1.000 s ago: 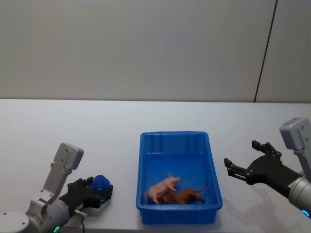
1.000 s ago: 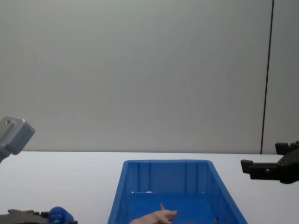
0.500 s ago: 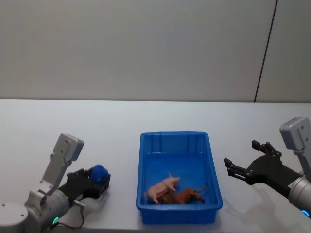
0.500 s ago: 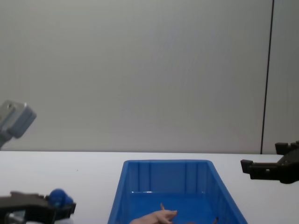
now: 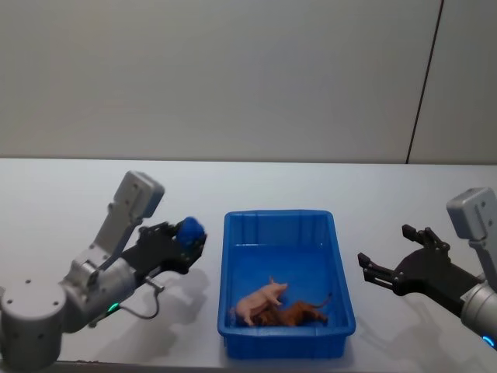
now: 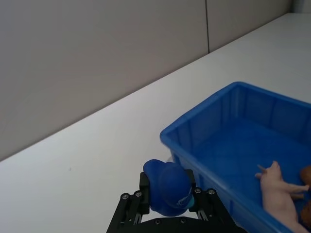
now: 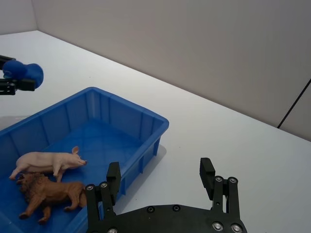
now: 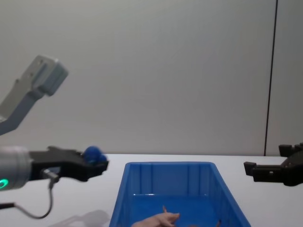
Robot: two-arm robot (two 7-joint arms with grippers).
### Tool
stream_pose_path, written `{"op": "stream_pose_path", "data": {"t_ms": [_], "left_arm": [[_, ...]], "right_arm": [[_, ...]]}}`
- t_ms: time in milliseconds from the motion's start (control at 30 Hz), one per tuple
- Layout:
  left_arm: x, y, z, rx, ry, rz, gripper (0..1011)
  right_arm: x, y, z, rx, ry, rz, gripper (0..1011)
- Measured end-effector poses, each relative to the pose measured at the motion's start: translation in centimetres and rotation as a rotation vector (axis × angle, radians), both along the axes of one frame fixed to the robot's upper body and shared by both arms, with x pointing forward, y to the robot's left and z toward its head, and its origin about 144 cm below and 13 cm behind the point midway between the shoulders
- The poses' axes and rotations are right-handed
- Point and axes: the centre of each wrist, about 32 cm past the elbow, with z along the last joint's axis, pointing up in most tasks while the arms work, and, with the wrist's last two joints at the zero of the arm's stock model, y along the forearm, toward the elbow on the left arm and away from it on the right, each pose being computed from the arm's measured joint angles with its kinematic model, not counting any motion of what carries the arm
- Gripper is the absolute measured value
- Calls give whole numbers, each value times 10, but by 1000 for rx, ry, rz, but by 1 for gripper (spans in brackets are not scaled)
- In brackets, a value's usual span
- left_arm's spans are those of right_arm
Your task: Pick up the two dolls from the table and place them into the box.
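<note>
Head view showed the left pincer (image 5: 184,239) raised off the white surface (image 5: 62,202), clamped on the blue doll (image 5: 189,228) and just beside the left wall of the box (image 5: 230,280), not yet over it. From the left wrist view, the blue doll (image 6: 167,187) sat high between the fingers (image 6: 132,205), gripped around its lower part, with the near corner of the box (image 6: 167,138) close ahead. Inside the box lay a pink pig (image 5: 260,298) and a brown lion (image 5: 293,315), touching each other near the front wall. The right pincer (image 5: 392,264) hung wide and empty over the surface to the right of the box, only a little apart from it.

The main risk seemed to be an early release: the doll was outside the rim, so letting go at that point would likely drop it onto the surface, where its rounded body could roll away. A low approach could also knock the pincer against the tall wall and shove the box. Because the grip held only the lower part of a smooth round toy, a jolt could let it slip out.
</note>
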Motion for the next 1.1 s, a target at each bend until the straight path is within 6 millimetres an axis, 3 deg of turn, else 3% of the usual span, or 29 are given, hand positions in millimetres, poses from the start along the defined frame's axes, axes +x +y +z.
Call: {"op": "stream_pose_path", "data": {"t_ms": [133, 433, 700, 1100], "left_arm": [[11, -8, 5, 2, -32, -48, 425], [42, -35, 15, 11, -129, -184, 759], [61, -53, 20, 17, -190, -251, 968], [67, -67, 27, 22, -268, -281, 1001]], "right_arm": [[0, 0, 0, 0, 0, 0, 1001], [0, 0, 0, 0, 0, 0, 1001], [0, 0, 0, 0, 0, 0, 1001], [0, 0, 0, 0, 0, 0, 1001]]}}
